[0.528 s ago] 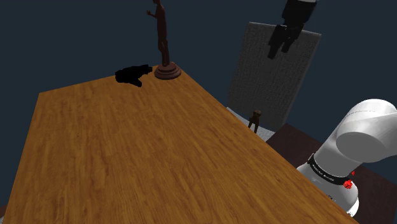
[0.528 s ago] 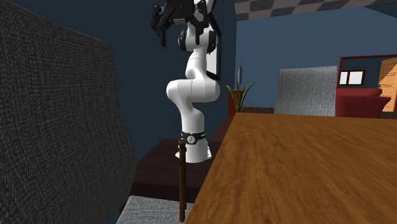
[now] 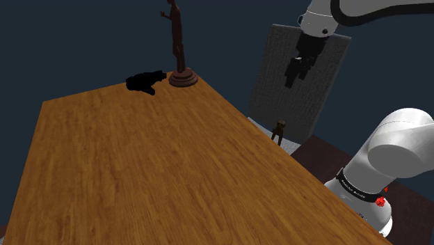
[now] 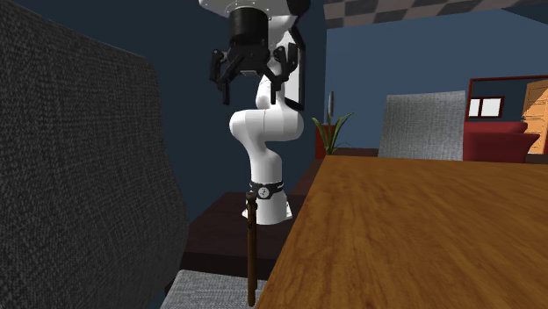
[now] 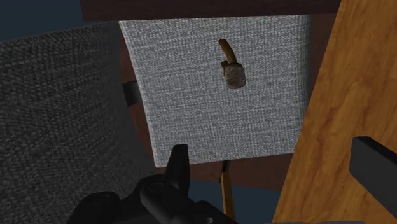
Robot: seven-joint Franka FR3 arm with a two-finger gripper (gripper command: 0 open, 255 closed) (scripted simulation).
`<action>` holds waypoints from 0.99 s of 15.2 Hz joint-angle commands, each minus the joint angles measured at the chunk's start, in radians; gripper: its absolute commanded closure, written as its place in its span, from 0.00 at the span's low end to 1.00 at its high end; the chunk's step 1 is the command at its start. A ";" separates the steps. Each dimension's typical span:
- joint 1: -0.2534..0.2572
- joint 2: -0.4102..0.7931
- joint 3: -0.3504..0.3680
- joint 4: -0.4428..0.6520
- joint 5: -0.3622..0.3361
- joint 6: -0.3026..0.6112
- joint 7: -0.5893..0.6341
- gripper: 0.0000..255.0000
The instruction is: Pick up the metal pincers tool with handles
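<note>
The pincers [image 3: 279,131] are a thin brown tool standing upright on the grey chair seat [image 3: 268,129], just off the wooden table's [image 3: 139,167] edge. In the second exterior view the pincers [image 4: 251,246] rise as a long dark rod from the seat corner. My gripper [image 3: 295,69] hangs high above them, in front of the chair back, open and holding nothing. The second exterior view shows the gripper [image 4: 249,83] with its fingers spread wide. From the wrist, the pincers [image 5: 232,70] appear end-on on the seat, well ahead of the gripper [image 5: 277,162].
A black object [image 3: 146,82] and a dark wooden figure on a round base [image 3: 179,49] stand at the table's far corner. The tall grey chair back [image 3: 309,104] rises behind the pincers. Another grey chair [image 4: 421,127] and a plant [image 4: 332,127] stand beyond the table.
The arm has swung down and the gripper has dropped lower over the chair. The pincers have not moved.
</note>
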 commanded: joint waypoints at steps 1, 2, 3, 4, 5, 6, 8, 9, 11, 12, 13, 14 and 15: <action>0.004 0.007 0.002 -0.055 -0.001 0.052 -0.008 0.00; 0.006 0.013 0.002 -0.084 -0.002 0.081 -0.012 0.00; 0.007 0.020 0.003 -0.112 -0.003 0.111 -0.017 0.00; 0.009 0.029 0.003 -0.139 -0.004 0.142 -0.021 0.00; 0.010 0.040 0.004 -0.165 -0.005 0.173 -0.025 0.00; 0.012 0.052 0.005 -0.191 -0.006 0.205 -0.029 0.00; 0.015 0.083 0.006 -0.239 -0.008 0.273 -0.037 0.00; 0.016 0.101 0.007 -0.261 -0.010 0.308 -0.041 0.00; 0.018 0.144 0.008 -0.303 -0.013 0.381 -0.048 0.00; 0.019 0.169 0.008 -0.322 -0.014 0.420 -0.052 0.00; 0.019 0.179 0.009 -0.328 -0.015 0.434 -0.053 0.00; 0.019 0.189 0.009 -0.337 -0.015 0.452 -0.053 0.00; 0.019 0.199 0.009 -0.345 -0.015 0.471 -0.052 0.00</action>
